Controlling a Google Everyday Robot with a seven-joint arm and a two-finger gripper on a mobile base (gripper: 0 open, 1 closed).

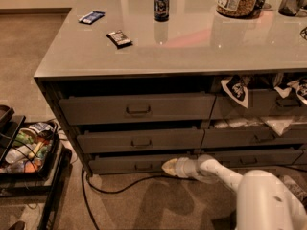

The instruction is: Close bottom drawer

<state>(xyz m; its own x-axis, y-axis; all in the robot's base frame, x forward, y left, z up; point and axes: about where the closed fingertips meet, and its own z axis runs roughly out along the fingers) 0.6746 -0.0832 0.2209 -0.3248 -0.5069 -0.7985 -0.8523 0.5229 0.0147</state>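
Bottom drawer (120, 164), lowest front under the counter (192, 47), stood slightly proud. Gripper (169, 167) lay at its right end, shut; pushing step apparently underway, requiring a straight inward press.

The gripper (169, 167) sits at the bottom drawer (120, 164) front, bare carpet (144, 210) beneath, a cable (108, 192) lying just left.

Matt dark-grey front on bottom drawer (120, 165), metal-looking, same as the two above. Glossy, smooth countertop (201, 47), mirror-like. Shiny metal can (162, 4). Glossy dark wrapper (119, 38). Rough matt carpet (144, 207). Smooth white plastic-looking arm (225, 174). Cream, satin-finish gripper (170, 167) right at bottom drawer's front, near floor.
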